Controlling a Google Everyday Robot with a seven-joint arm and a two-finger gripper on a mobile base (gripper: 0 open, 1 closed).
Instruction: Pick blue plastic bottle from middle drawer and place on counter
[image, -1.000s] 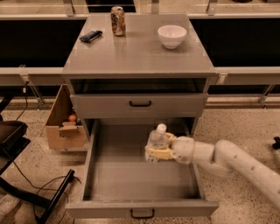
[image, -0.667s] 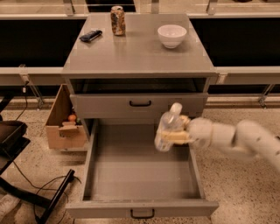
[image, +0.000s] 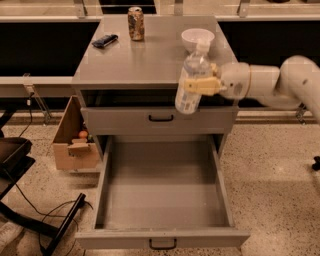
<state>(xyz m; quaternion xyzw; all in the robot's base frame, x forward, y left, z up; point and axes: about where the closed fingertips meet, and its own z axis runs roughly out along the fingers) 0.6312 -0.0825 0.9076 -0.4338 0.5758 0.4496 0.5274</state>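
Note:
The blue plastic bottle (image: 191, 81), clear with a white cap and pale label, hangs tilted in the air in front of the counter's (image: 145, 60) front edge, well above the open middle drawer (image: 162, 197). My gripper (image: 200, 86) reaches in from the right on a white arm and is shut on the bottle around its middle, with yellowish fingers (image: 202, 85) across the label. The drawer is pulled fully out and its grey floor is bare.
On the counter stand a brownish patterned can (image: 135, 23) at the back, a white bowl (image: 197, 39) at the right and a dark flat object (image: 104, 41) at the left. A cardboard box (image: 75, 137) sits on the floor left of the cabinet. A black stand (image: 30, 215) and cables lie lower left.
My gripper has lifted the bottle out of the drawer, from near the drawer floor up to the height of the counter's front edge. The arm has risen and drawn back right.

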